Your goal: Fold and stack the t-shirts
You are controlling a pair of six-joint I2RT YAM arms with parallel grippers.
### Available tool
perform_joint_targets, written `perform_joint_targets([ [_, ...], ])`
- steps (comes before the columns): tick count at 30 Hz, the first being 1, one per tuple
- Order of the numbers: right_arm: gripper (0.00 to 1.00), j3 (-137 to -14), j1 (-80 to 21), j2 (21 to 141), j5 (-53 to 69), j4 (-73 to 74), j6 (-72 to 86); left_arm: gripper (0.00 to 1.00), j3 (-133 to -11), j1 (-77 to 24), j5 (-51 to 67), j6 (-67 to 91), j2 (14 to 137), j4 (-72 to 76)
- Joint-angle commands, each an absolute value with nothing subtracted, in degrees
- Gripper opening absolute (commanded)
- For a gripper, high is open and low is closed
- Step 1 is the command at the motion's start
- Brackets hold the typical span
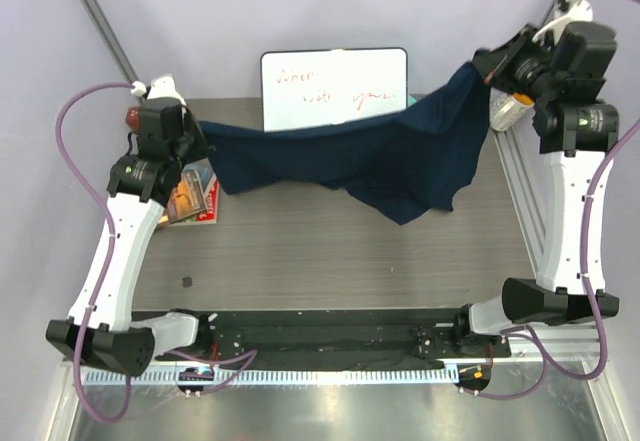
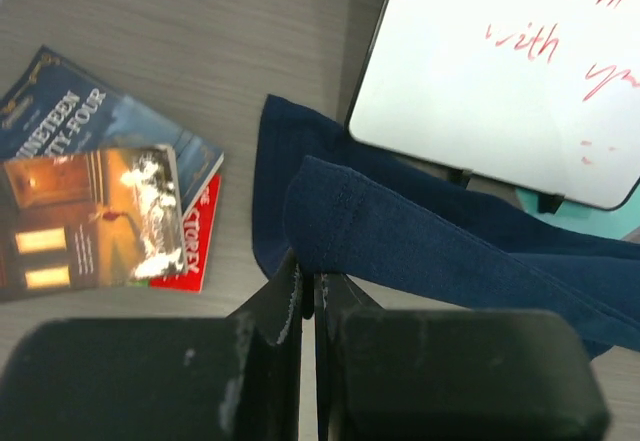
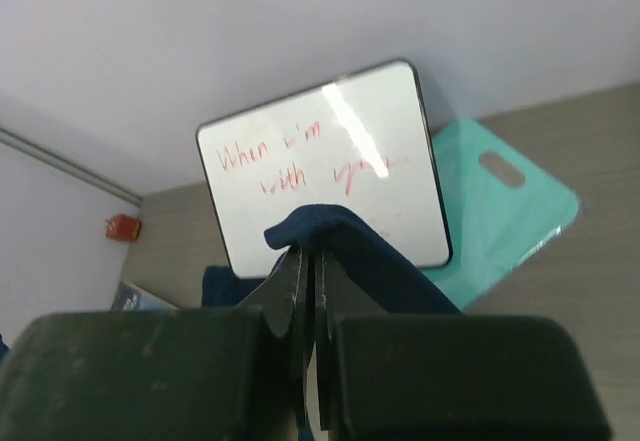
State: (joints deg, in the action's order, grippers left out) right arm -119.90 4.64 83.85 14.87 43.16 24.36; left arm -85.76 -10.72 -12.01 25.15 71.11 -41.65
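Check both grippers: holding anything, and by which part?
Both pinch one navy t-shirt: left gripper on a stitched hem edge, right gripper on a bunched edge at the opposite end.

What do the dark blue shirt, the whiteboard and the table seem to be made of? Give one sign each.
Shirt: soft matte knit cloth; it sags, creases, and shows a stitched hem. Whiteboard: smooth glossy panel, perhaps coated metal or plastic; it glares. Table: probably grey wood-look laminate; streaky grain.

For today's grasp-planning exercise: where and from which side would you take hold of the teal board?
The teal board seems to lie flat, so take the narrow strip by its handle slot, from above, one of the jaws through the slot.
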Motion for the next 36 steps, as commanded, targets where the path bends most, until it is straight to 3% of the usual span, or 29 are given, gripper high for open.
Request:
perform_joint_targets([
  [1,0.01,-111.5,4.8,80.1,17.3,39.9,24.0,0.00,-80.9,-10.2,-13.5,26.1,66.6,-39.8],
  [7,0.01,-119.7,4.8,87.5,14.9,42.8,24.2,0.00,-89.3,-10.2,-14.8,25.8,72.1,-39.9],
  [11,0.01,-145.4,4.8,102.8,16.3,47.3,25.7,0.00,-100.1,-10.1,-15.4,26.0,80.8,-40.7],
  [13,0.01,-152.3,5.4,110.7,16.9,46.5,28.5,0.00,-110.8,-9.9,-16.1,25.9,87.6,-43.0],
  [18,0.01,-150.0,6.0,112.8,20.5,37.5,33.7,0.00,-130.5,-9.8,-16.5,26.5,97.4,-48.8],
  [22,0.01,-146.5,6.1,107.4,21.1,34.5,33.8,0.00,-127.3,-9.8,-15.9,27.9,93.5,-44.2],
  [27,0.01,-148.4,6.6,101.0,20.5,32.7,34.3,0.00,-112.6,-9.8,-15.5,27.3,82.6,-35.7],
  [36,0.01,-143.0,9.1,90.4,23.6,29.5,38.8,0.00,-104.7,-9.8,-13.9,25.2,68.7,-36.3],
])
